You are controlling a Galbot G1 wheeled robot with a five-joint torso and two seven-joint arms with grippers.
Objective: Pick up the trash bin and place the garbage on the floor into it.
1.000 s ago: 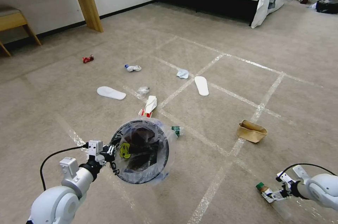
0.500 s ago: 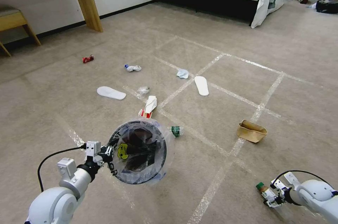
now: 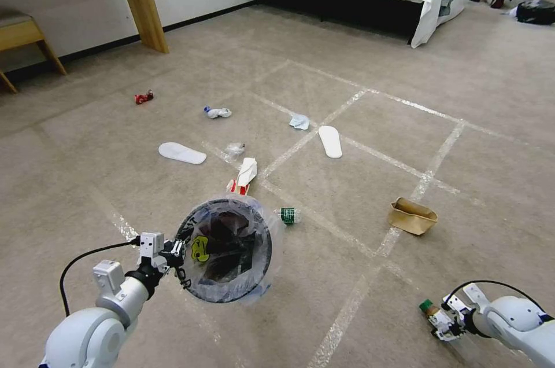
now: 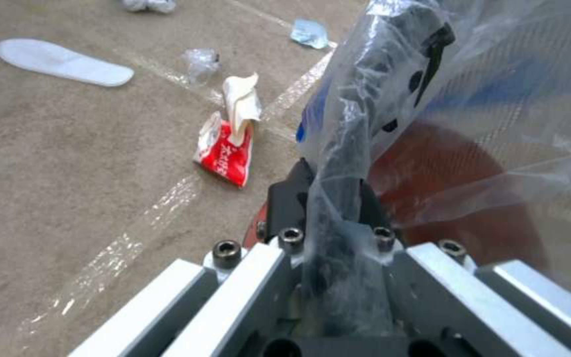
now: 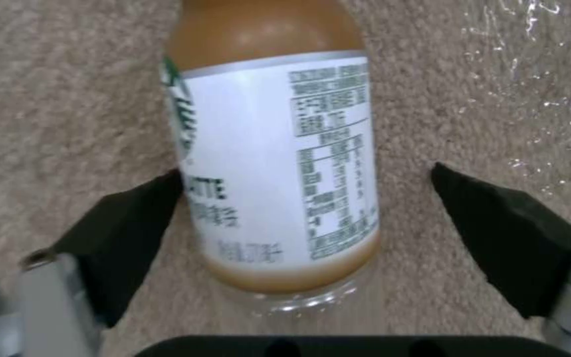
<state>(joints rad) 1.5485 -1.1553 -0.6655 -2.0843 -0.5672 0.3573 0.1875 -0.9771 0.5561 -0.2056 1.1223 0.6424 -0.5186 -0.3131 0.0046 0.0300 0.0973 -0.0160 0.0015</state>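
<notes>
The trash bin [image 3: 228,249] is hanging above the floor [image 3: 347,67]. Just beyond it, the carton [image 3: 245,174] is lying; right of it, a small bottle [image 3: 287,216]. Far right of it, the paper bowl [image 3: 412,216] is sitting; 2 soles [image 3: 182,153] are lying farther beyond.

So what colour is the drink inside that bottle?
Tan, like milky coffee, with a white label; the bottle shows best in the right wrist view.

Glossy white rounded arms, black looping cables, silver gripper brackets with dark hex screws, black pads.
</notes>
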